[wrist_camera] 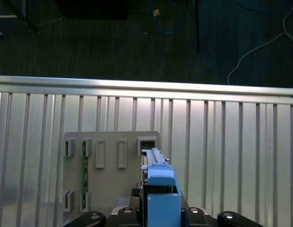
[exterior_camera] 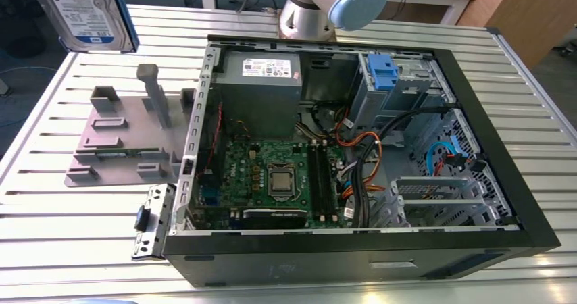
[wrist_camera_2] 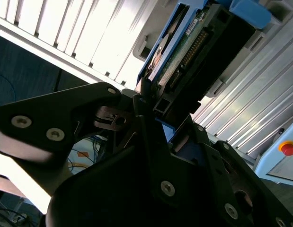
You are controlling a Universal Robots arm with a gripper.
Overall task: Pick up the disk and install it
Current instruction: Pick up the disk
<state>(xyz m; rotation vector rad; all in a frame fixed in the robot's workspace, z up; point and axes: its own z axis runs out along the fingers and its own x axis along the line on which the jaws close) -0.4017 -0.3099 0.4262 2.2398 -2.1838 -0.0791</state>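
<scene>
The pick-up part looks done and the install part not begun. The disk (exterior_camera: 88, 13) hangs in the air at the exterior view's upper left, its label facing the camera, well apart from the open computer case (exterior_camera: 361, 250). In the second wrist view the gripper (wrist_camera_2: 145, 104) has its jaws closed on the edge of the disk at the blue bracket, so it is gripping the drive. The first wrist view looks past the bracket onto the grey fixture plate (wrist_camera: 108, 161) on the slatted table (wrist_camera: 231, 142), with the disk clear above it. As I judge it, installing calls for carrying the drive across to the drive cage (exterior_camera: 410, 88) in the case's lower right corner, and squaring the bracket to the bay opening
</scene>
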